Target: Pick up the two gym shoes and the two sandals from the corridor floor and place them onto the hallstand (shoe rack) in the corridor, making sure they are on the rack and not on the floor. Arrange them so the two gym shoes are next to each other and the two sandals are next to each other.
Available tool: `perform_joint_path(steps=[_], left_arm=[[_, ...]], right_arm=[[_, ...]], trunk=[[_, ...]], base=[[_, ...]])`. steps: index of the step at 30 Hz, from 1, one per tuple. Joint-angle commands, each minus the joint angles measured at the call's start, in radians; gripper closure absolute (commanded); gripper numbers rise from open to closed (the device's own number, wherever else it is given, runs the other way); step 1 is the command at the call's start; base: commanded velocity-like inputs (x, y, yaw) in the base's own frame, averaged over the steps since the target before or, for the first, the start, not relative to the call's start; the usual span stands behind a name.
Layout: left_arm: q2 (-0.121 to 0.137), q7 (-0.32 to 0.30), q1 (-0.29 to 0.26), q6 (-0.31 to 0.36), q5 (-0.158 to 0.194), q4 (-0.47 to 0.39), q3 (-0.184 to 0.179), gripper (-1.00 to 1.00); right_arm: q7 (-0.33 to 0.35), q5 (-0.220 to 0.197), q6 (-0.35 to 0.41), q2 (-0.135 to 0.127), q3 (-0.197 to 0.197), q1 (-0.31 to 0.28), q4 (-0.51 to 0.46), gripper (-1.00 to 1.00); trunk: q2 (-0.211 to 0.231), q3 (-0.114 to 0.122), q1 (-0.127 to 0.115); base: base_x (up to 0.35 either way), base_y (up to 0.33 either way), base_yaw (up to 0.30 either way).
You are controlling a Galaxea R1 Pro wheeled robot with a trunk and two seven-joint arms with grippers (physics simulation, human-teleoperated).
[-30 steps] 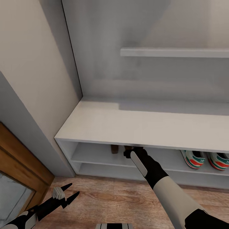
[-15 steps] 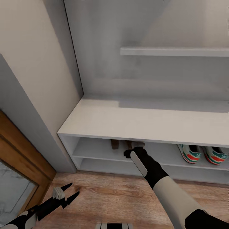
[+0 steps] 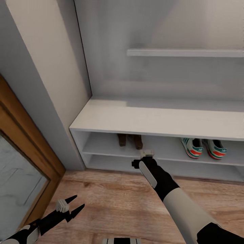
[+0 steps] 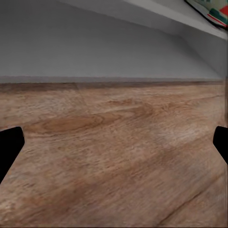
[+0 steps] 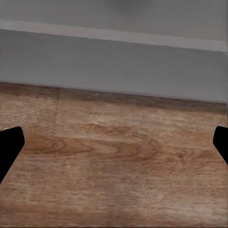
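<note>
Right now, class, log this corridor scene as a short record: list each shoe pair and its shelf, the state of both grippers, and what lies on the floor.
gym shoes: side by side on the upper shelf of the hallstand, right part
sandals: side by side on the same shelf, further left
left gripper: open, empty, over the corridor floor
right gripper: open, empty, just in front of the shelf
shoes on the visible floor: none
</note>
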Motion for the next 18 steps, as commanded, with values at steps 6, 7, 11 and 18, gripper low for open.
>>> perform_joint_path(steps=[6, 7, 11, 18], left_arm=[[0.000, -0.003, 0.000, -0.004, 0.001, 0.001, 0.001, -1.00], [0.000, -0.003, -0.001, -0.004, 0.001, 0.001, 0.001, -1.00], [0.000, -0.003, 0.000, -0.004, 0.001, 0.001, 0.002, -1.00], [0.000, -0.003, 0.000, -0.004, 0.001, 0.001, 0.002, -1.00]], right_arm=[[-0.010, -0.010, 0.001, -0.001, 0.003, -0.001, -0.001, -1.00], [-0.010, -0.010, 0.001, -0.001, 0.003, -0.001, -0.001, -1.00], [-0.010, -0.009, -0.002, -0.002, 0.003, 0.000, -0.002, -1.00], [-0.010, -0.009, -0.003, -0.002, 0.003, 0.002, -0.001, -1.00]], trunk=[[0.000, -0.001, -0.001], [0.000, -0.001, -0.001], [0.000, -0.001, -0.001], [0.000, -0.001, -0.001]], base=[[-0.218, 0.000, 0.000], [-0.046, 0.000, 0.000], [-0.017, 0.000, 0.000], [-0.001, 0.000, 0.000]])
